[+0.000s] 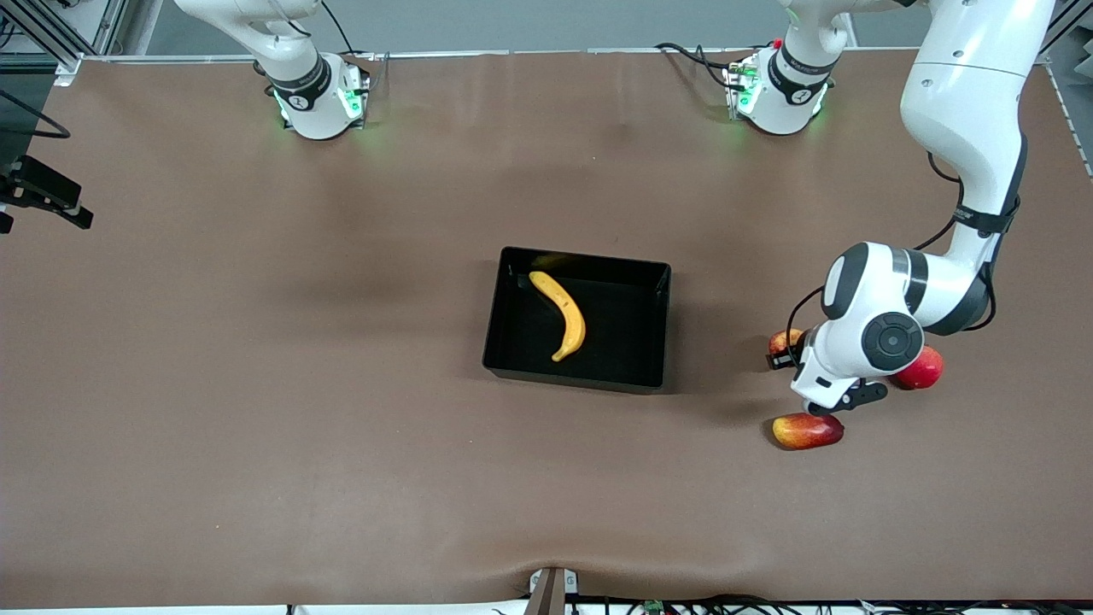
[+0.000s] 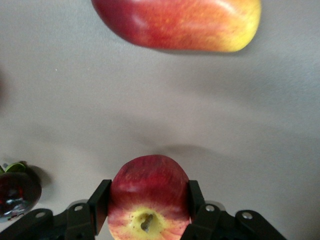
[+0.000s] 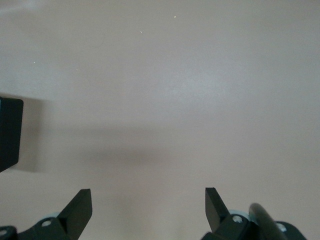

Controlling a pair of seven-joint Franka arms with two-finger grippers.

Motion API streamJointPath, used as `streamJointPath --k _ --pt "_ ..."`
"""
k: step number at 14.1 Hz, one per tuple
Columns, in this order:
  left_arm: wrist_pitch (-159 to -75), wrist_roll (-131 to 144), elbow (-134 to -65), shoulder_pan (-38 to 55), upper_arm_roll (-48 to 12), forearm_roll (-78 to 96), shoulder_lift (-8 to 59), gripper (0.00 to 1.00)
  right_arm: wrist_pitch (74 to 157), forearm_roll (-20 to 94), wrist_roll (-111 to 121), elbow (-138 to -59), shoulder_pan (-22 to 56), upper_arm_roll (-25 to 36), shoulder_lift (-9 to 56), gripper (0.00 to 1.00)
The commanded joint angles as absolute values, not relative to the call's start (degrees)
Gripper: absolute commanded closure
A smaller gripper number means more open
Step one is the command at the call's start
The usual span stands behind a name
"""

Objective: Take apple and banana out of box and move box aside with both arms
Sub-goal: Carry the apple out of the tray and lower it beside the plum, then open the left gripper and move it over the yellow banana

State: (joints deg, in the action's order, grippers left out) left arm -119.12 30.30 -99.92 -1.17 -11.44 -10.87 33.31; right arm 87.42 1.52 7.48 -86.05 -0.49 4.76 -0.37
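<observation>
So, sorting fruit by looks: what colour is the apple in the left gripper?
Red apple, yellow around the stem; left wrist view shows it best.

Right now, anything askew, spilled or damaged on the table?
Nothing stands out. The banana lies whole in the black tray, which sits flat. The left gripper is shut on the apple; the mango-like fruit rests nearby. The right gripper waits open over bare table.

One banana [image 1: 561,314], one tray [image 1: 657,376], four red fruits [image 1: 807,431].
</observation>
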Motion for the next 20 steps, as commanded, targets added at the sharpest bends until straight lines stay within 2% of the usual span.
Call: streamJointPath --k 1,5,7,8,10,14,16,20 --pt "-121.19 29.53 -102.13 -3.33 -11.78 -13.61 32.25 1.0 87.28 2.46 7.56 -85.08 -0.53 4.66 0.09 0.0" --pt "-123.31 29.53 -102.04 -3.86 -11.69 -14.15 33.92 0.98 87.19 2.46 7.56 -85.08 -0.53 4.57 0.09 0.0" --pt "-123.31 29.53 -101.6 -4.04 -11.69 -14.24 33.84 0.66 87.01 2.55 7.65 -84.9 -0.7 4.57 -0.09 0.0" --pt "-123.31 29.62 -101.6 -3.96 -11.78 -14.24 33.66 0.38 87.1 2.55 7.65 -84.64 -0.7 4.57 -0.09 0.0" --pt "-123.22 29.62 -101.51 -3.78 -11.78 -14.24 33.14 0.0 87.19 2.46 7.56 -84.64 -0.44 4.57 0.09 0.0" --pt "-122.34 30.58 -101.34 -2.99 -12.39 -14.15 28.76 0.0 87.27 2.55 7.56 -84.64 -0.53 4.57 0.09 0.0" --pt "-119.37 30.76 -100.9 -1.33 -13.18 -13.37 25.85 0.0 87.28 2.55 7.56 -84.64 -0.53 4.57 0.09 0.0" --pt "-114.88 37.42 -98.27 -0.44 -23.53 -13.36 24.78 0.0 87.28 2.55 7.56 -84.64 -0.7 4.57 0.09 0.0"
